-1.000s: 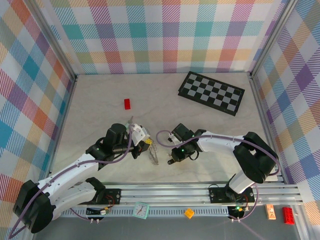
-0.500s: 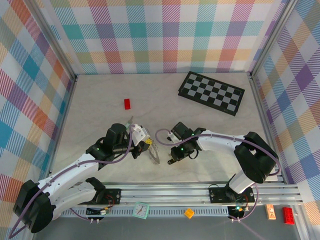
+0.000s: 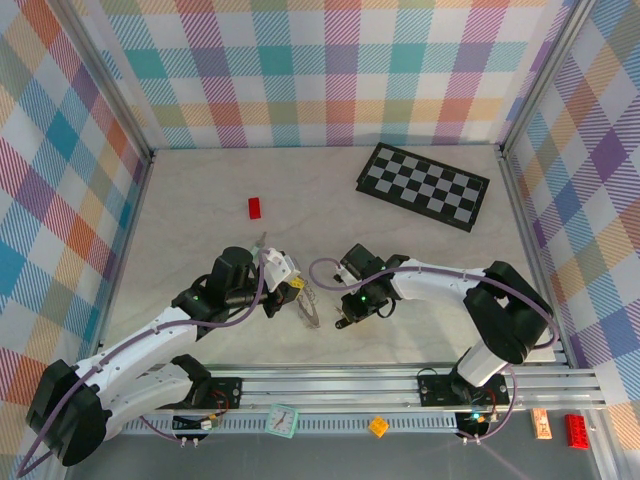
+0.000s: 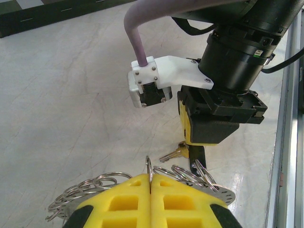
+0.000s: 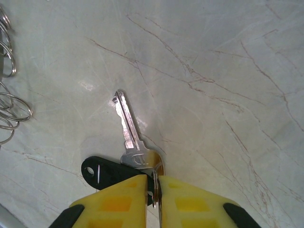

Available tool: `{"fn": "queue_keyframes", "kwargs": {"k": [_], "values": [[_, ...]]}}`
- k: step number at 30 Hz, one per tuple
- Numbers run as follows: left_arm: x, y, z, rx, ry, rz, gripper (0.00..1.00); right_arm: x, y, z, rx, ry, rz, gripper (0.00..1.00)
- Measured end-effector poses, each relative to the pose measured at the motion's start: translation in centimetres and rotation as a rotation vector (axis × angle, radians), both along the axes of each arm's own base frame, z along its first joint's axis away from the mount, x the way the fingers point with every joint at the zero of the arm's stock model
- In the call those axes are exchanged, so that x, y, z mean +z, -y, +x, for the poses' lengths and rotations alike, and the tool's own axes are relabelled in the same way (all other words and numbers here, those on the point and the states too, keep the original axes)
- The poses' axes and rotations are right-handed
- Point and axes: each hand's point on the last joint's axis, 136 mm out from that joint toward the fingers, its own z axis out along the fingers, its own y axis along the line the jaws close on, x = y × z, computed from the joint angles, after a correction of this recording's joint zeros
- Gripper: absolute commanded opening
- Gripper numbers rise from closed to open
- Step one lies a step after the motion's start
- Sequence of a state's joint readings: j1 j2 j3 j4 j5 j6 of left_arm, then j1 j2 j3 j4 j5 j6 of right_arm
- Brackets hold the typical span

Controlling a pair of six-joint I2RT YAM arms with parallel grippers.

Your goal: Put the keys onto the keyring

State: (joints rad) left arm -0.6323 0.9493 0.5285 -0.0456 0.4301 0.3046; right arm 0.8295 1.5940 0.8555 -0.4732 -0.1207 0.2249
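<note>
The right claw point(image 5: 156, 183) pinches the head end of the keys point(image 5: 129, 130), which lie flat on the tabletop point(image 5: 213, 71) just beside the keyring point(image 4: 183, 172). The left claw point(image 4: 150, 183) grips the keyring's wire. Judged best: lift the keys gently, hold the keyring steady, thread slowly.

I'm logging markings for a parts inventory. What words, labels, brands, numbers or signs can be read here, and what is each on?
No text reads clearly.
Stamp on the head of the silver key: blurred, unreadable.
White print on the right arm's black wrist housing: too small to read.
</note>
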Motion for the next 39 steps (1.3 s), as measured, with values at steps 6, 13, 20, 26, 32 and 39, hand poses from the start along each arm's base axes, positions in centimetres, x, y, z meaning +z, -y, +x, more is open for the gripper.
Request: {"fn": "queue_keyframes", "kwargs": {"k": [6,13,20,26,32,39], "values": [[0.03,0.01,0.02,-0.001,0.002,0.001,0.0,0.02,-0.05,0.05,0.0,0.0,0.0,0.12],[0.06,0.06,0.08,-0.001,0.001,0.002,0.0,-0.19,0.0,0.0,0.0,-0.006,-0.006,0.12],[0.06,0.07,0.07,-0.002,0.001,0.002,0.0,-0.37,0.12,-0.11,0.001,-0.012,-0.014,0.09],[0.08,0.12,-0.02,-0.007,-0.001,-0.001,0.0,-0.36,0.11,-0.1,0.0,-0.012,-0.014,0.11],[0.08,0.12,-0.02,-0.007,-0.001,-0.001,0.0,-0.39,0.23,-0.21,0.001,-0.017,-0.019,0.13],[0.08,0.12,-0.02,-0.007,-0.001,-0.001,0.0,-0.38,0.22,-0.2,0.001,-0.017,-0.019,0.12]]}}
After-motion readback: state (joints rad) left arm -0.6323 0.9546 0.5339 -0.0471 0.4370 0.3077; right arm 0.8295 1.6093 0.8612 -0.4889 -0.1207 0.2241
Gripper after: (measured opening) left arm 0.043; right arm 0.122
